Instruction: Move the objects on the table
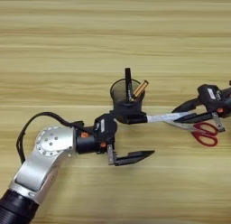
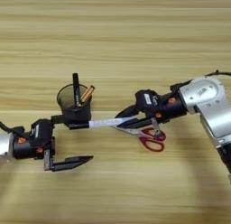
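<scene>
1. Pincer trouble sits nearest: the left pincer (image 1: pixel 131 138), its fingers spread apart and holding nothing, straddles the marker's black cap end beside the cup base; closing off-centre could flick it.
2. Marker (image 2: pixel 106 123) is up off the counter (image 2: pixel 115 33), its white end held in the right pincer (image 2: pixel 127 118).
3. Scissors (image 2: pixel 151 138) lie beneath there and could get dragged.
4. Pen cup (image 1: pixel 127 95), farthest, stands upright; a nudge could topple it.

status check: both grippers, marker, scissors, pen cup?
Left gripper open beside pen cup. Right gripper over scissors, holding white marker. Marker is between cup base and scissors, above table.
</scene>
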You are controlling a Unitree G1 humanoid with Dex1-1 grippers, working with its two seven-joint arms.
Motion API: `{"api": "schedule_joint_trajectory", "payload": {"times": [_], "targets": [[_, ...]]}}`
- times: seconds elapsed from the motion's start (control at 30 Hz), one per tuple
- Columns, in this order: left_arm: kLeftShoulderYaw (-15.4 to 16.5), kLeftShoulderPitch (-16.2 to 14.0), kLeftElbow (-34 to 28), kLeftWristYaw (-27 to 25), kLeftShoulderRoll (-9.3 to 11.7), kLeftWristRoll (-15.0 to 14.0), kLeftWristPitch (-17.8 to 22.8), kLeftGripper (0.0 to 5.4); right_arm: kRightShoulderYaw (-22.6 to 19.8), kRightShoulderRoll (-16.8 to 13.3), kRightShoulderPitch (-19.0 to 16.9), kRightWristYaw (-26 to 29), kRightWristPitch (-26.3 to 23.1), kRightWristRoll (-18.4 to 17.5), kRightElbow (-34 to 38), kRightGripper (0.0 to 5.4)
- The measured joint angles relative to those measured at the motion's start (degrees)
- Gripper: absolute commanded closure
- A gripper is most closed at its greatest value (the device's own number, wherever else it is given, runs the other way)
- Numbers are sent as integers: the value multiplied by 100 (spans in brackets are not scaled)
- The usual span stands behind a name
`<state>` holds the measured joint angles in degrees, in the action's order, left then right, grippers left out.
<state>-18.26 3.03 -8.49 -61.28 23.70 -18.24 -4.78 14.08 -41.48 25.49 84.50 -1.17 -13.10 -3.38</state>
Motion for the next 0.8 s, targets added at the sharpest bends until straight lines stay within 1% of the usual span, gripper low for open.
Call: {"api": "schedule_joint_trajectory", "payload": {"times": [0.2, 0.8], "targets": [[10, 2, 0, 24, 0, -8, 0, 170, 11, 4, 0, 8, 43, 6, -4, 466], [26, 60, 0, 126, -1, -11, -3, 317, 19, 51, 0, 96, 56, 23, -86, 466]]}}
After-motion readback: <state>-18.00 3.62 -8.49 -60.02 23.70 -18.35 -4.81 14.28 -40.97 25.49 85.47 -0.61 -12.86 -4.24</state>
